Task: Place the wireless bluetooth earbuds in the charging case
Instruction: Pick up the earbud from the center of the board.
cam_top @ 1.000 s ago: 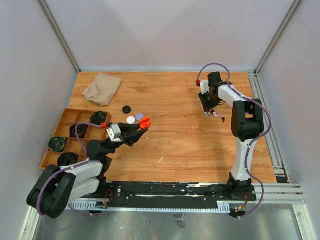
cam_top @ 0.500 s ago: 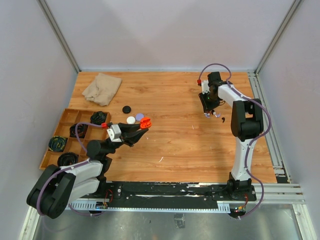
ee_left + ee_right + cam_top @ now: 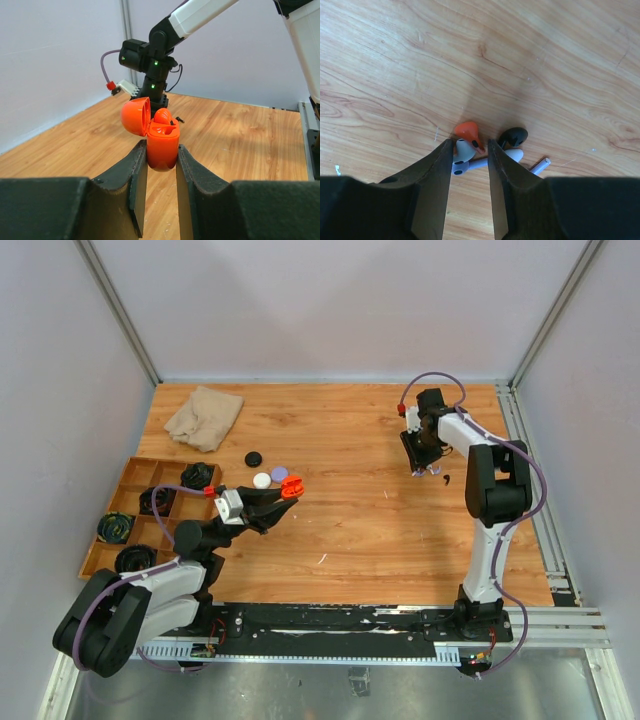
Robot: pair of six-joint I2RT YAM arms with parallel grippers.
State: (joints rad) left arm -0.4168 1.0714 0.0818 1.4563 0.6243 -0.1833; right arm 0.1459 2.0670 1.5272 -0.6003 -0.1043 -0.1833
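Observation:
My left gripper (image 3: 283, 494) is shut on the open orange charging case (image 3: 162, 147), held above the table with its lid tipped back to the left. An orange bud sits in one slot. The case also shows in the top view (image 3: 290, 486). My right gripper (image 3: 470, 145) points down at a small pile of earbuds (image 3: 432, 472) at the right rear. Its jaws are open and closely straddle a white bud (image 3: 462, 150) and the stem of an orange bud (image 3: 468, 132). A lilac bud (image 3: 456, 166) lies under them. A black bud (image 3: 514, 136) lies outside the right finger.
A black puck (image 3: 254, 458), a white puck (image 3: 262, 480) and a lilac puck (image 3: 279, 473) lie just behind the left gripper. A wooden divided tray (image 3: 130, 475) with coiled black cables is at the left edge. A beige cloth (image 3: 204, 416) lies at the rear left.
My right gripper has shifted slightly toward the front over the earbud pile. The left gripper and the case have not moved.

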